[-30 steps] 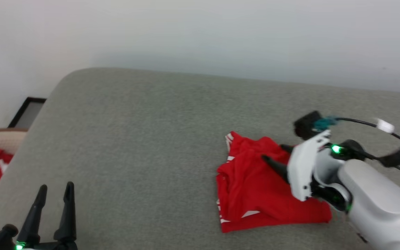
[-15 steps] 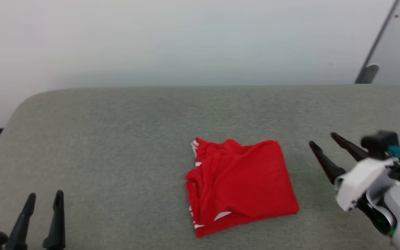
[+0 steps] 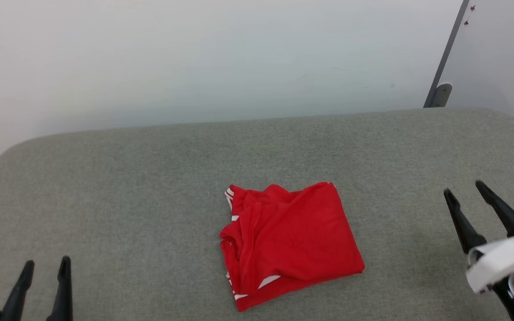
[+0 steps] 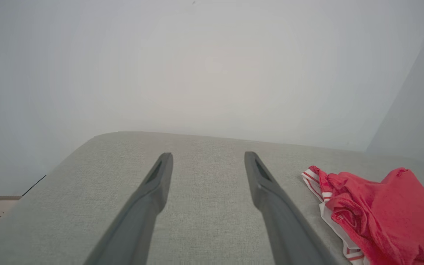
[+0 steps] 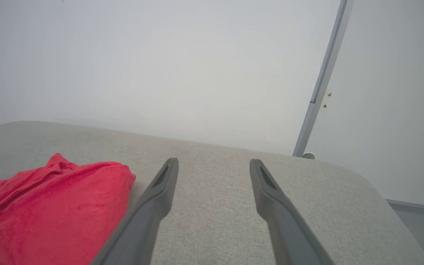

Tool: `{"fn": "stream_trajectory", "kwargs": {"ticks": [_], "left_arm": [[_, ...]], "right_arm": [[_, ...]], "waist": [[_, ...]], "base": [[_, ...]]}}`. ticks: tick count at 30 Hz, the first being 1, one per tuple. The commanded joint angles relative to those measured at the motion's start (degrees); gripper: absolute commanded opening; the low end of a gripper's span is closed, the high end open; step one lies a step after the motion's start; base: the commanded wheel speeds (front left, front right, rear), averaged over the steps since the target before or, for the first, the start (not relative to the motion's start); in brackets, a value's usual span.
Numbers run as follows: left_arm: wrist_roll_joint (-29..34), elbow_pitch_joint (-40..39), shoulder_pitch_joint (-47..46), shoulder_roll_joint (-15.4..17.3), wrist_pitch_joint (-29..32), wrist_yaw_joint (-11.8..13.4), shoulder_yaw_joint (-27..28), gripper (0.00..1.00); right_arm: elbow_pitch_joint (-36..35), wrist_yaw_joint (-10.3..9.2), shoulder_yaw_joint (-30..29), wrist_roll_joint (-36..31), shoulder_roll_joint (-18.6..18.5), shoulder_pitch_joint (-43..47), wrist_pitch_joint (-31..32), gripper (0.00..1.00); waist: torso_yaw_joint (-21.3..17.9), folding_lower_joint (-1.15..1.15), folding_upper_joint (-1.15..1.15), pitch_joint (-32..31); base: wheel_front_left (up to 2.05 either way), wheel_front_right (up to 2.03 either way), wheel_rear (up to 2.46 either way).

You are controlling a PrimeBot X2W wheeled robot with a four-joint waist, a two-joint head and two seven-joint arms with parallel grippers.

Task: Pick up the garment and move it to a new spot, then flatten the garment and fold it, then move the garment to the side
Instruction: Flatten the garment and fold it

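Currently, both jaws raised, wide, empty, pointing forward, garment (image 3: pixel 289 244) apparently folded between.

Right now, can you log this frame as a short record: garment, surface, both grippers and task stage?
garment: red with white-banded hems, folded into a rough square, lying on the cushion
surface: grey upholstered cushion
left gripper: jaws open, empty, clear of the garment
right gripper: jaws open, empty, clear of the garment
stage: fold looks done; cannot tell whether the move to the side is done
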Motion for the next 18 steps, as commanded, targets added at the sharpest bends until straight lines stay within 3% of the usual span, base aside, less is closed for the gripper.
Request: {"fn": "stream_trajectory", "kwargs": {"ticks": [1, 8, 18], "left_arm": [[0.56, 0.26, 0.69, 0.20, 0.03, -0.23, 0.29, 1.00], [1.40, 0.78, 1.40, -0.03, 0.03, -0.23, 1.45, 1.00], [0.80, 1.72, 2.36, 0.32, 0.03, -0.23, 1.51, 1.00]], "right_arm": [[-0.62, -0.10, -1.15, -0.75, 0.27, 1.53, -0.22, 1.00], [-5.89, -0.10, -8.77, -5.71, 3.07, 8.14, -0.24, 1.00], [-9.48, -0.10, -11.97, -7.86, 5.44, 12.32, -0.25, 1.00]], "waist": [[0.07, 0.00, 0.00, -0.08], [1.16, 0.00, 0.00, -0.91], [2.23, 0.00, 0.00, -1.70]], "base": [[0.00, 0.00, 0.00], [0.00, 0.00, 0.00], [0.00, 0.00, 0.00]]}}
